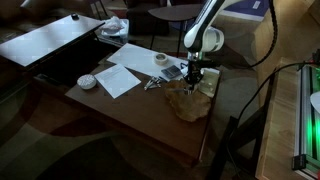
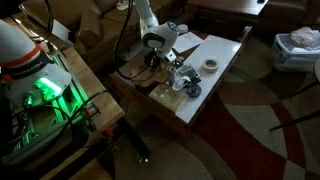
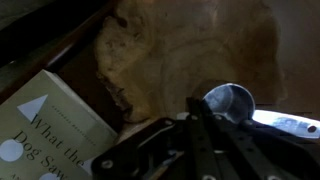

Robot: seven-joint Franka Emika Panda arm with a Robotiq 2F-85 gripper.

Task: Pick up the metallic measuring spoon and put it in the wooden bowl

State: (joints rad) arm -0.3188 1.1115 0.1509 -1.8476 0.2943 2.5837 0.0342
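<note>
The wooden bowl [image 3: 190, 50] is wide, tan and mottled, and it fills the upper middle of the wrist view. It also shows in both exterior views [image 1: 190, 102] [image 2: 160, 93] on the table's near part. My gripper [image 3: 196, 108] hangs just above the bowl, its two dark fingers pressed together. The metallic measuring spoon [image 3: 230, 101] shows its round shiny cup right at the fingertips, over the bowl's edge. Its handle reaches out to the right of the fingers. In the exterior views the gripper [image 1: 193, 74] [image 2: 172, 66] points down over the bowl.
A book with a pale cover [image 3: 45, 130] lies beside the bowl. A silvery utensil cluster [image 1: 152, 82], a tape roll [image 1: 161, 60], a sheet of paper [image 1: 122, 78] and a small white dish [image 1: 88, 81] lie on the brown table [image 1: 130, 115].
</note>
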